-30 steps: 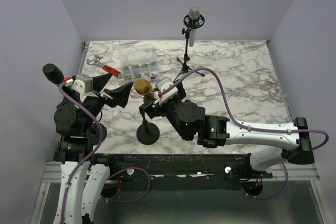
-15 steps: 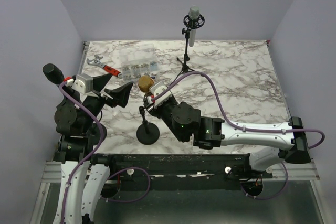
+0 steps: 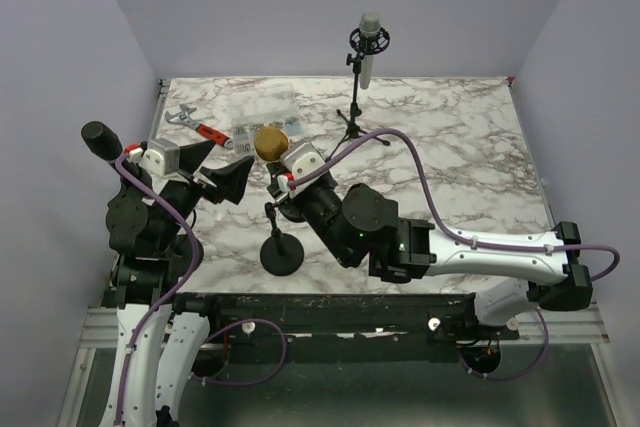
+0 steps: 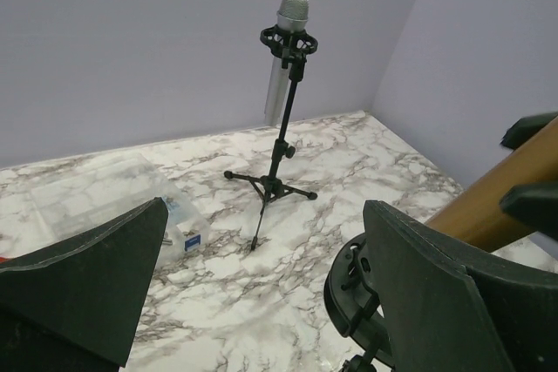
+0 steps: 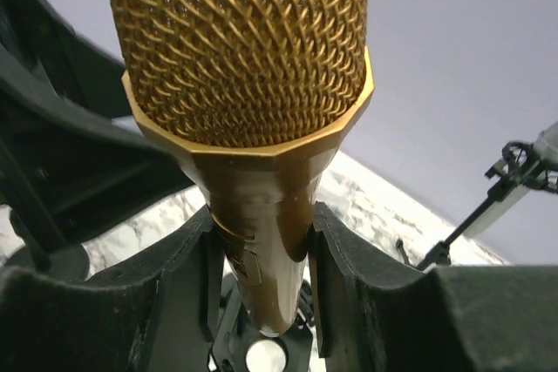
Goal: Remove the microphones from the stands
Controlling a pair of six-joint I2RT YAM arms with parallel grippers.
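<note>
The gold microphone (image 3: 268, 140) (image 5: 244, 58) stands tilted above the black stand (image 3: 281, 252) with the round base. My right gripper (image 3: 290, 175) (image 5: 261, 259) is shut on the microphone's body, with its fingers (image 5: 349, 267) pressed to both sides. The microphone's lower end shows just over the stand's clip (image 5: 261, 356); whether they touch I cannot tell. My left gripper (image 3: 215, 169) (image 4: 261, 302) is open to the left of the stand, holding nothing. The stand's base (image 4: 349, 298) and the gold body (image 4: 497, 193) show at the right of the left wrist view.
A silver microphone (image 3: 370, 37) (image 4: 292, 15) sits on a black tripod stand (image 3: 350, 127) (image 4: 270, 185) at the back. A clear plastic box (image 3: 265, 125) and a red-handled wrench (image 3: 200, 129) lie at the back left. Purple walls close in three sides.
My right gripper has closed on the gold microphone and carried its head up and away from the near edge. The left arm has not moved.
</note>
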